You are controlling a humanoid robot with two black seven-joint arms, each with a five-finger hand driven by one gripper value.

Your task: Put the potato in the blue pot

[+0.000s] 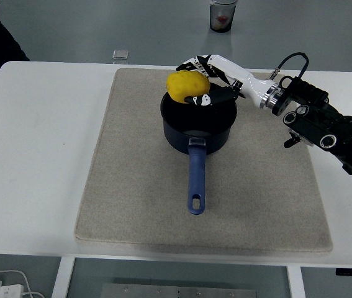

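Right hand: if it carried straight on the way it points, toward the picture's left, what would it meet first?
The right hand already grips the potato over the blue pot. Beyond lies only beige mat; the way looks free, though height is unclear.

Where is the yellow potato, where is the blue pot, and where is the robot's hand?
potato (pixel 187 85), head view, middle of its yellow skin.
blue pot (pixel 195 181), head view, on its long handle.
right hand (pixel 210 79), head view, middle of the hand, holding the potato over the pot.
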